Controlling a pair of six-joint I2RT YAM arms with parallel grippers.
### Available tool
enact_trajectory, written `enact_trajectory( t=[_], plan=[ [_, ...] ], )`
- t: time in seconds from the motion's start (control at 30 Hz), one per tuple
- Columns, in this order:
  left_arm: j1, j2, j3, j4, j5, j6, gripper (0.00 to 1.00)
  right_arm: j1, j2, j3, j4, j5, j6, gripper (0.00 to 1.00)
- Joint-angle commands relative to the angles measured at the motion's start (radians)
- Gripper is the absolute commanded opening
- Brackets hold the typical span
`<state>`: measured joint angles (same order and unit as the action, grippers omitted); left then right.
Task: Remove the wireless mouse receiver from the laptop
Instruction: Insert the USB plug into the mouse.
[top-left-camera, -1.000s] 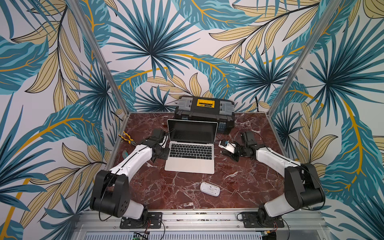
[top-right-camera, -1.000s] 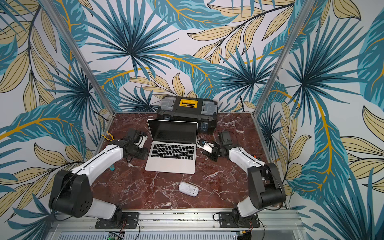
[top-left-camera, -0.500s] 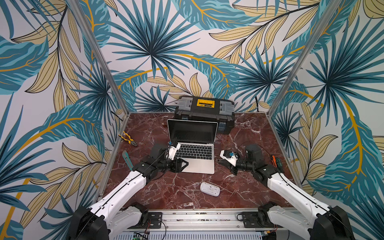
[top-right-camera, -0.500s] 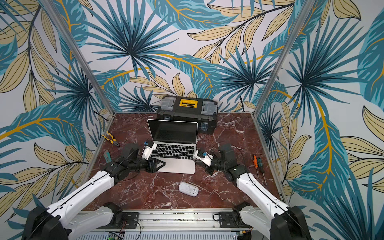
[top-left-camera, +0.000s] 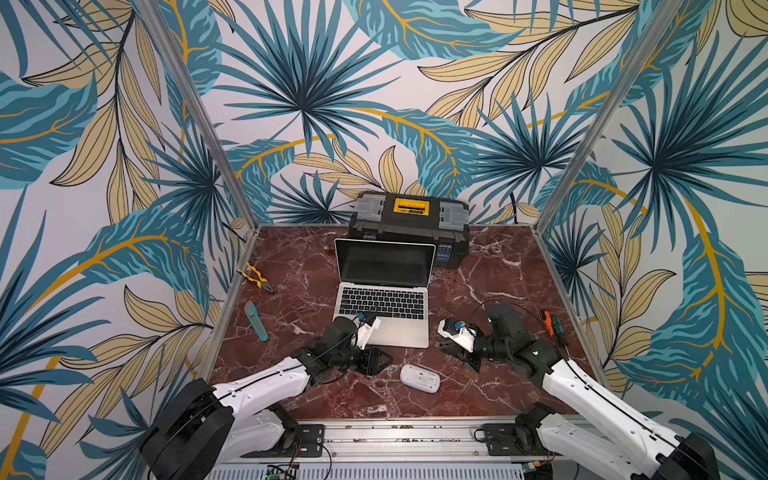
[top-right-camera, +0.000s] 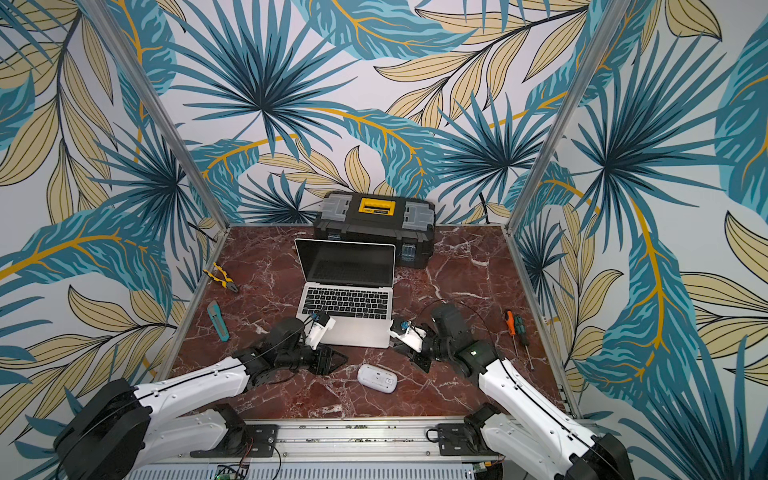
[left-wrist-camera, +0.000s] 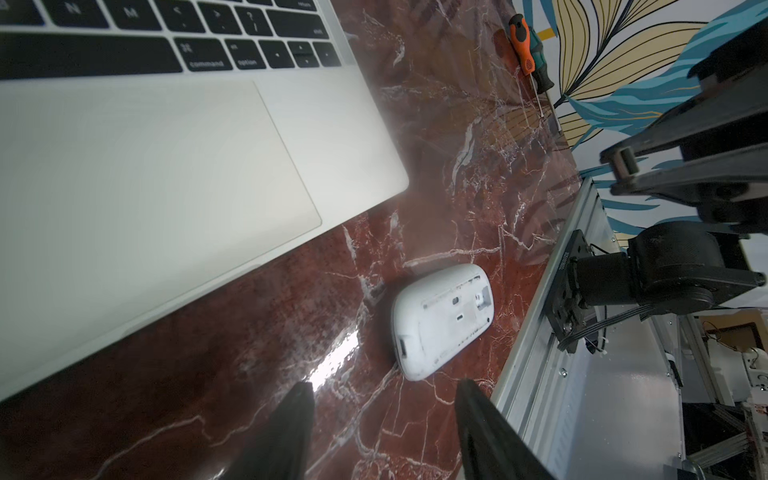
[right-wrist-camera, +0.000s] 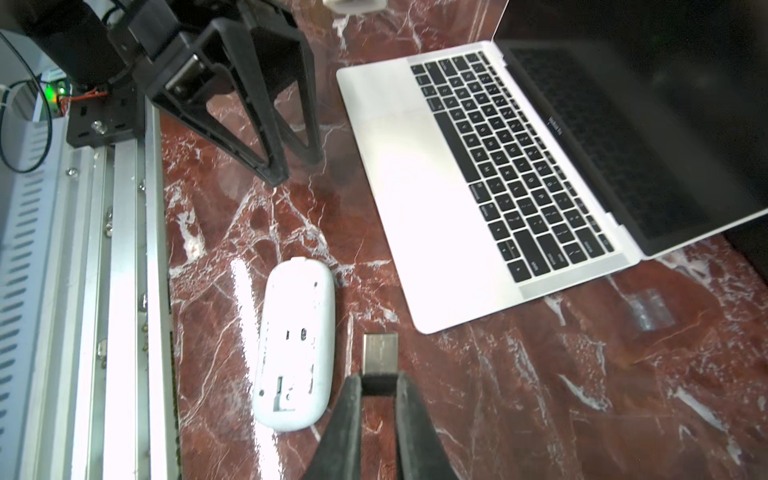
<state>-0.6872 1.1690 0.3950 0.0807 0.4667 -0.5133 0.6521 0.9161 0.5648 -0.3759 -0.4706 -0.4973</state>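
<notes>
Lower centre in both top views, the white mouse (top-left-camera: 419, 377) lies underside up on the marble table (top-left-camera: 498, 266). Just left of it, the left gripper (left-wrist-camera: 382, 392) has its jaws partly apart and empty. To the right, the right gripper (right-wrist-camera: 379, 380) pinches the receiver (right-wrist-camera: 380, 352) by its black end, clear of the laptop (top-left-camera: 399, 332). The laptop stands open at mid-frame, before the toolbox (top-left-camera: 409, 224).

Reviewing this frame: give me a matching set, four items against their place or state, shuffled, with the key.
1 receiver
2 mouse
3 laptop
4 toolbox

A stands behind the laptop's lid
B clamped in the right gripper
C open, screen dark
D underside up on the table

Pairs: 1-B, 2-D, 3-C, 4-A
</notes>
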Motion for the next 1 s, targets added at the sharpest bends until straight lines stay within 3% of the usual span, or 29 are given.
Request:
enact_trajectory(
  t=[0.0,0.33,0.53,0.7,0.87,0.97],
  plan=[
    [-0.020,0.026,-0.008,0.105,-0.013,-0.033,0.59,0.020,0.031,-0.008,-0.077,0.032,-0.014,0.00],
    [-0.041,0.050,-0.027,0.120,-0.004,-0.077,0.60,0.129,0.087,0.002,-0.033,0.087,0.037,0.00],
    [-0.043,0.034,-0.034,0.083,-0.046,-0.105,0.60,0.158,0.022,-0.019,0.207,0.036,0.296,0.00],
    [-0.043,0.015,-0.055,0.081,-0.043,-0.120,0.60,0.198,-0.026,-0.024,0.195,0.062,0.396,0.00],
    [-0.043,0.007,-0.052,0.073,-0.058,-0.118,0.60,0.234,-0.011,-0.021,0.203,0.133,0.538,0.00],
    [-0.043,0.010,-0.052,0.072,-0.057,-0.124,0.60,0.262,0.030,-0.015,0.169,0.262,0.694,0.00]
  ],
)
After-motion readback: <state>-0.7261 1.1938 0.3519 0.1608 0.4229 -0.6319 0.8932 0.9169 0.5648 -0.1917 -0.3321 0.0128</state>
